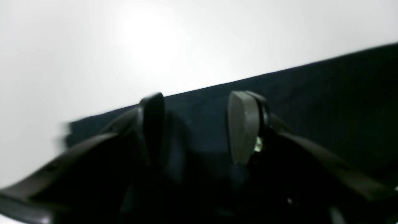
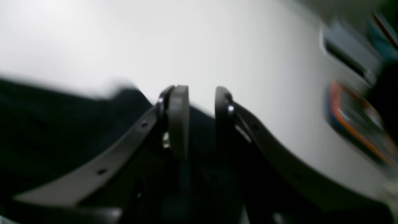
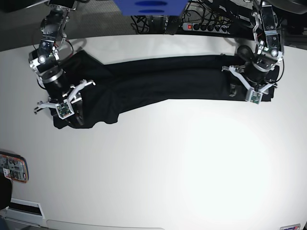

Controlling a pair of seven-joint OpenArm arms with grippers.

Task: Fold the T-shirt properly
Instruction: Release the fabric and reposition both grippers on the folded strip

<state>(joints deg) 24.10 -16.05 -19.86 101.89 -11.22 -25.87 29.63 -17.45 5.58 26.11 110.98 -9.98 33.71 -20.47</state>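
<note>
The black T-shirt (image 3: 158, 81) lies stretched in a long band across the far half of the white table. At its right end in the base view my left gripper (image 3: 252, 91) hangs well above the cloth. The left wrist view shows that left gripper (image 1: 199, 96) open, its jaws wide apart, with the T-shirt (image 1: 326, 102) flat beneath them near its straight edge. My right gripper (image 3: 67, 103) is over the bunched left end. In the right wrist view the right gripper (image 2: 202, 93) shows a narrow gap between its jaws, above the T-shirt's (image 2: 46, 124) edge. Both wrist views are blurred.
The white table (image 3: 168, 163) spreads wide in front of the shirt. A phone-like object with an orange rim (image 3: 12, 167) lies at the front left edge, also seen as the orange-rimmed object (image 2: 351, 118). Cables and a power strip (image 3: 206, 26) run behind the table, beside a blue object (image 3: 148, 7).
</note>
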